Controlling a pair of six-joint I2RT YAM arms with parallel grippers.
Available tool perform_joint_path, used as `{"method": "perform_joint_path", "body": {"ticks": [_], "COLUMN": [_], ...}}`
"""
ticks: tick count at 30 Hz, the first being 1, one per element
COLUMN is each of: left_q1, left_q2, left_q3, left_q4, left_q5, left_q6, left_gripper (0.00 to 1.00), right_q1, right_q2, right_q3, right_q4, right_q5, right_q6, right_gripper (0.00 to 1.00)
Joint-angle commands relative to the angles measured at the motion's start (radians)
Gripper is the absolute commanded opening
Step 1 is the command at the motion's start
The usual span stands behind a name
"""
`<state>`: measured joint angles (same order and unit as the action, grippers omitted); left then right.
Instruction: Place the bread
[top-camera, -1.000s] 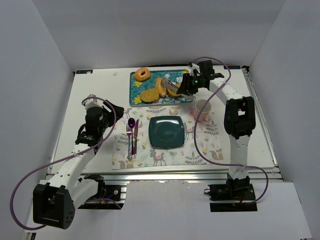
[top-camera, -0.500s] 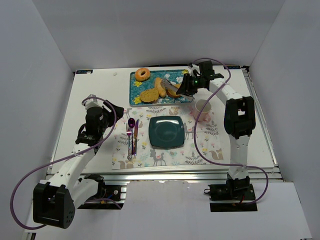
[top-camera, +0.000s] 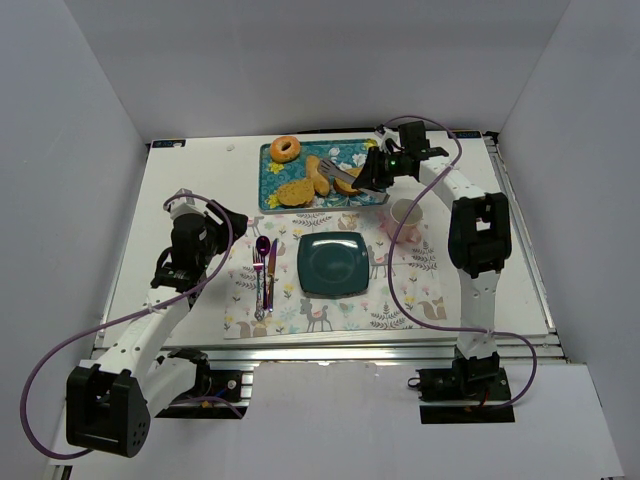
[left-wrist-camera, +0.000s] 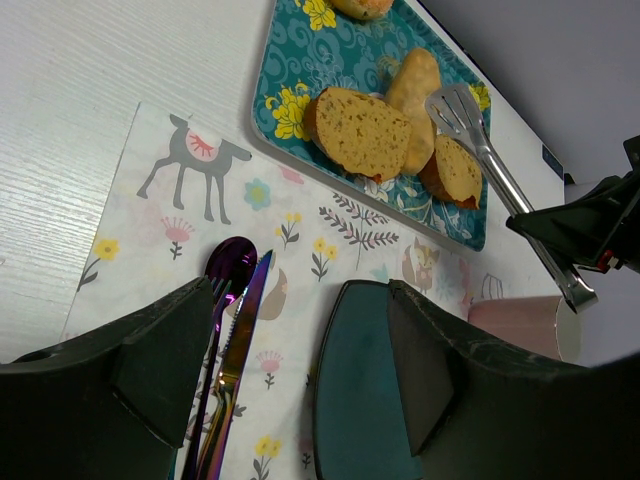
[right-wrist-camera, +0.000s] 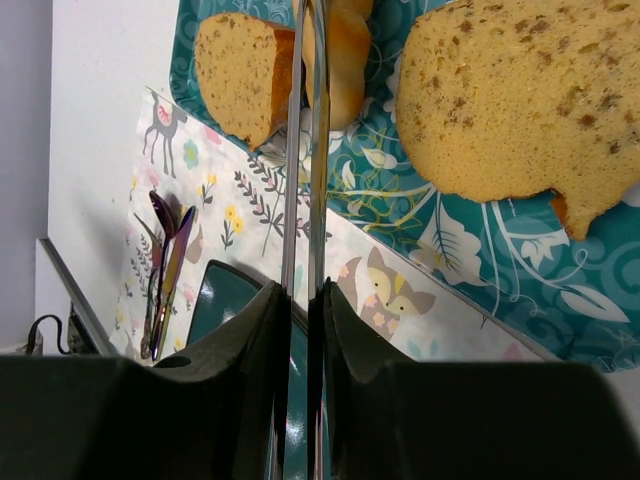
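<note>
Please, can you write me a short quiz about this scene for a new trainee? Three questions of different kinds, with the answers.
1. True or false: bread lies on the dark plate.
2. What does the right tool grip? A) knife B) tongs C) cup
3. Fill in: the left tool has its jaws ___.
Key: 1 false, the plate is bare and the bread lies on the tray; 2 B, the tongs; 3 open.
</note>
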<state>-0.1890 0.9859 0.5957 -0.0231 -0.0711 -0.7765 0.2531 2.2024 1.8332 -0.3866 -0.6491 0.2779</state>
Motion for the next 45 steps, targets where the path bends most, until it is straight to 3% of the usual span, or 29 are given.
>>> {"method": "perform_joint_path", "body": {"ticks": [1,12,17,21,29,33,42,45], "left_q1": [0.005,0.005,0.005,0.005,0.005,0.005,0.005,0.005], "left_q2": [-0.021,-0.018,-0.023,-0.033,-0.047,-0.036,-0.029,-0.05], "left_q3": [0.023,0.024,0.019,0.01,-0.014,-0.031,-0.051,-0.057], "left_q4": [0.0,0.012,0.017,0.017,0.055,0.08,0.121,0.114], "left_q5": [-0.013,-0.006,-0.006,-0.006,0.01,0.033,0.07,0.07], "left_q6": [0.005,0.002,0.003,0.006,0.025,0.028,0.02,0.02], "left_gripper": [0.79,0.79,0.79,0.79,0.79,0.79,0.79,0.79], "right_q1": [-0.017,-0.028,-0.028,-0.026,-0.043,-0.044,-0.044,-0.044], "right_q2": [-0.058,-0.116,-0.199,-0.386,-0.797,-0.88,-0.896,-0.877], "right_q3": [0.02,0.04,0.008,-0.132,-0.578,-0.69,-0.779,-0.773], "right_q4": [0.054,0.035,-0.018,-0.089,-0.314,-0.368,-0.233,-0.23], "right_q5": [-0.055,-0.073,-0.089,-0.104,-0.031,0.02,0.147,0.155], "right_q6": [-0.009,-0.048,-0.146,-0.268,-0.614,-0.715,-0.663,-0.658], "right_gripper": [0.06,0.02,0.0,0.0,0.0,0.0,0.0,0.09]}}
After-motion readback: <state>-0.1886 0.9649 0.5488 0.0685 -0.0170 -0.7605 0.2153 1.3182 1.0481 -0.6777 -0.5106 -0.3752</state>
